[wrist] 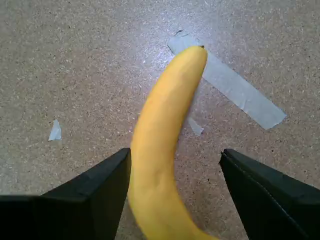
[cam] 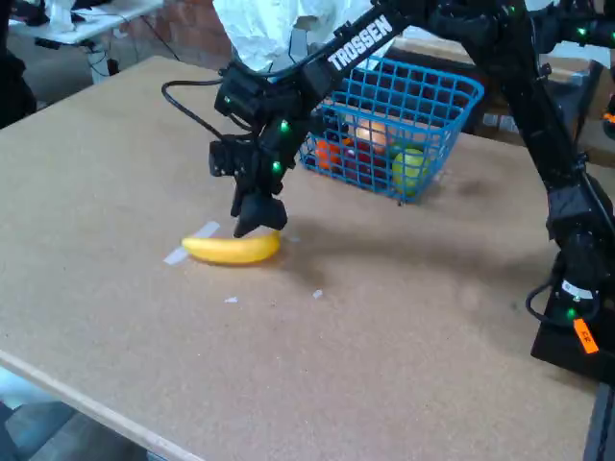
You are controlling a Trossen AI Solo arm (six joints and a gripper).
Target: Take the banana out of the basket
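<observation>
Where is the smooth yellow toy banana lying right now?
In the fixed view, the banana lies on the table, left of the blue wire basket, under the open hand, across grey tape.

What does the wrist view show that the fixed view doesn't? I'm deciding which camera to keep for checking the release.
Only the wrist view shows the gap on the right side of the banana between the open fingers, and the full strip of grey tape beneath its tip.

Only the fixed view shows the blue basket behind with other fruit inside, the arm, and the table edge.

Both show the banana lying on the table, outside the basket, with the end effector at one end.
</observation>
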